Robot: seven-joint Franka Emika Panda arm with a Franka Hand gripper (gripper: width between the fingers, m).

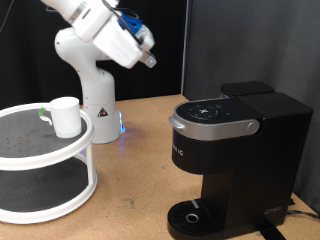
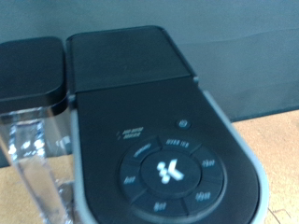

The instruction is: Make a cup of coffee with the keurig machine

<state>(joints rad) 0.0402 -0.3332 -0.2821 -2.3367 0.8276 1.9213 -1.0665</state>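
On rack (image 1: 40, 150): cup (image 1: 66, 116). Claw (image 1: 148, 60) aloft, spread unclear. Wrist view: keurig machine (image 2: 159, 140) lid buttons only.

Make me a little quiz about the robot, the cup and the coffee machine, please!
1. True or false: the cup sits on the keurig machine's drip tray.
2. Where is the cup? A) top tier of the white rack B) wooden table C) in the pincer
3. Fill in: the pincer is up in the air, holding ____.

Key: 1 false; 2 A; 3 nothing
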